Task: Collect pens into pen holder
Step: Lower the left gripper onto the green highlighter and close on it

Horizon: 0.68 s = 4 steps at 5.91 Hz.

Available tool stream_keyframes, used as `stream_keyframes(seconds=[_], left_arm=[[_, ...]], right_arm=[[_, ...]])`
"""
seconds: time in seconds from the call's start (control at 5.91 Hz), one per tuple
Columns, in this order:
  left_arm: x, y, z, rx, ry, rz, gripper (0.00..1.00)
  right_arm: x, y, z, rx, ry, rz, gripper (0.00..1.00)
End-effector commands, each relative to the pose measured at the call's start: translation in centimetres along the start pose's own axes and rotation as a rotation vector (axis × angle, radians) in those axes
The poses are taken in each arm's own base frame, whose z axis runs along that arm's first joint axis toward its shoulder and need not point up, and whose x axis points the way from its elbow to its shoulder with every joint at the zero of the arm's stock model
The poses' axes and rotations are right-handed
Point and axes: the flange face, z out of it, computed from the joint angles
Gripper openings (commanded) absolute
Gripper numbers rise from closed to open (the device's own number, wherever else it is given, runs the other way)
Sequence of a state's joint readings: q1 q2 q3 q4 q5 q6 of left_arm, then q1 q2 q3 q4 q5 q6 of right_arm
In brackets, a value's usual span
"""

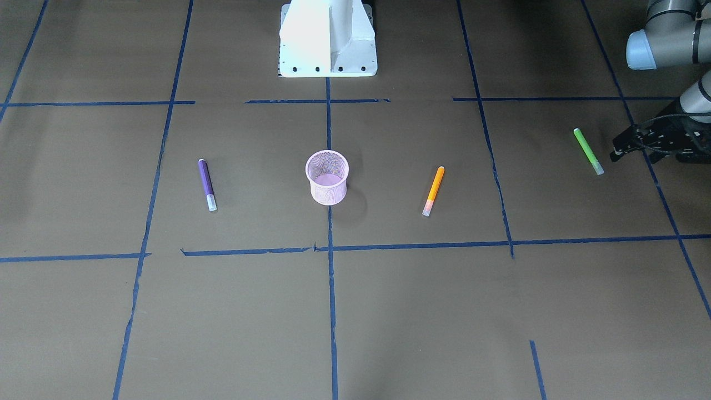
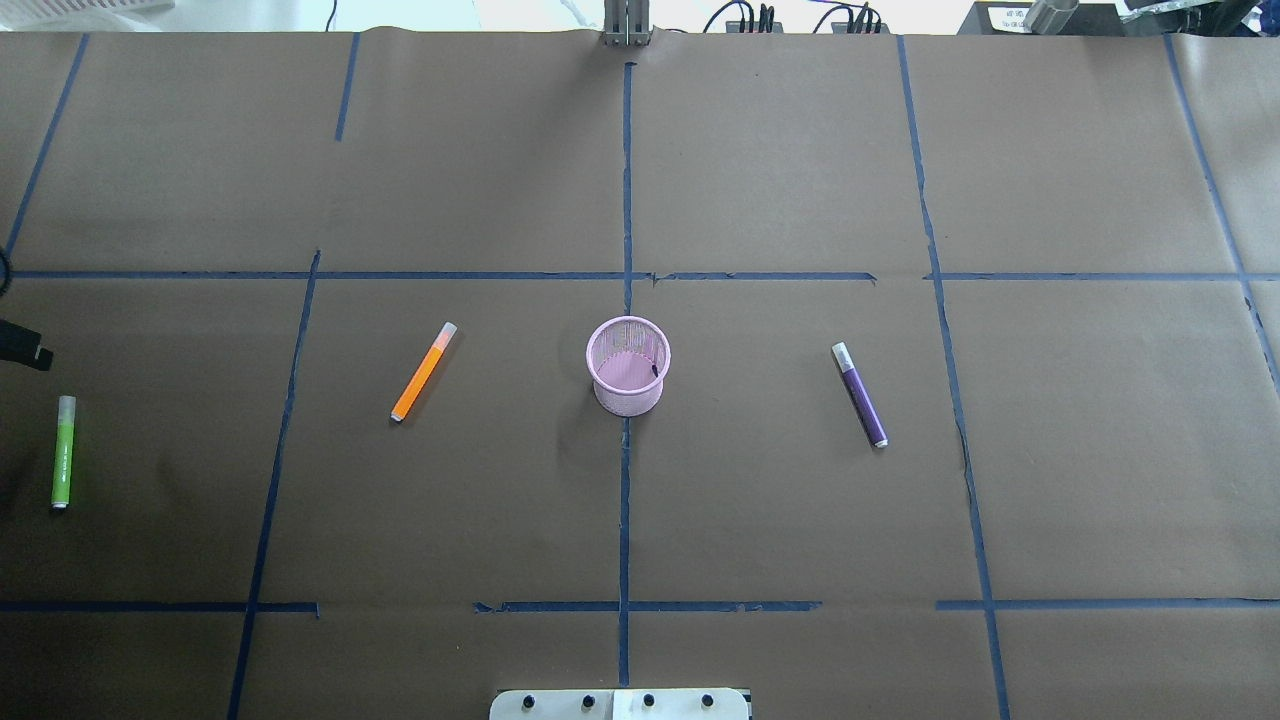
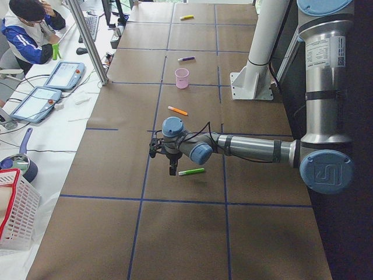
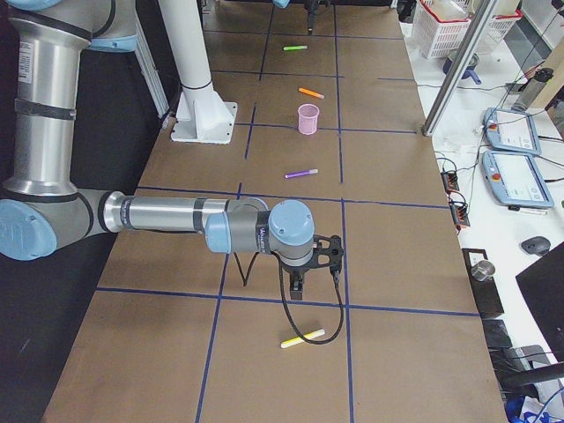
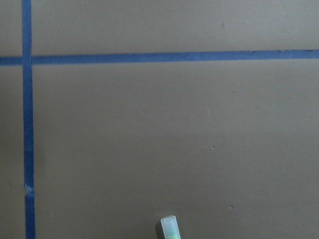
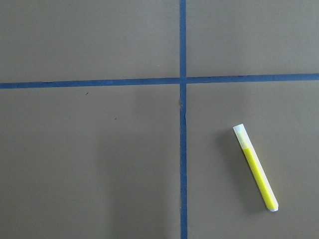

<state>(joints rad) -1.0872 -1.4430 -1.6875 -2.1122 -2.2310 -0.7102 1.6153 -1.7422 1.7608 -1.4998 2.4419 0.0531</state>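
Collection is judged to be at its opening step: the pink wire-mesh pen holder point(image 1: 327, 178) is seen standing upright and empty at the middle of the counter point(image 1: 389, 311), and every pen is found lying flat on the brown paper. The left gripper point(image 3: 173, 168) is held low just beside the pale cap end of the green pen point(image 1: 588, 151), apart from it, so a first grasp there is taken to be in preparation; its jaws are parted wide. For the next move, the gripper would need to be brought over the barrel, turned across the pen's length and lowered until the pen is clasped. The orange pen point(image 1: 434, 190) and the purple pen point(image 1: 207, 184) are laid on either side of the pen holder, well apart from it. A yellow pen point(image 6: 255, 168) is seen near the right gripper point(image 4: 298, 289), whose jaws are parted wide too.
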Motion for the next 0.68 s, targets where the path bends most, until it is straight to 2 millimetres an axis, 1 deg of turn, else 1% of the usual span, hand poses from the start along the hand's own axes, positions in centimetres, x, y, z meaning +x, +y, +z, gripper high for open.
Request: stream_keyframes(seconds=[0.0, 0.17, 0.51], left_arm=[[1.4, 2.0, 2.9, 0.005, -0.023, -0.042, 1.0], [1.8, 2.6, 4.0, -0.018, -0.028, -0.031, 1.0], [0.0, 2.6, 6.1, -0.048, -0.056, -0.054, 1.0]], right_arm=[[0.6, 0.5, 0.5, -0.011, -0.003, 0.014, 1.0], [0.7, 0.6, 0.6, -0.013, -0.003, 0.016, 1.0], [0.8, 0.6, 0.7, -0.017, -0.002, 0.019, 1.0]])
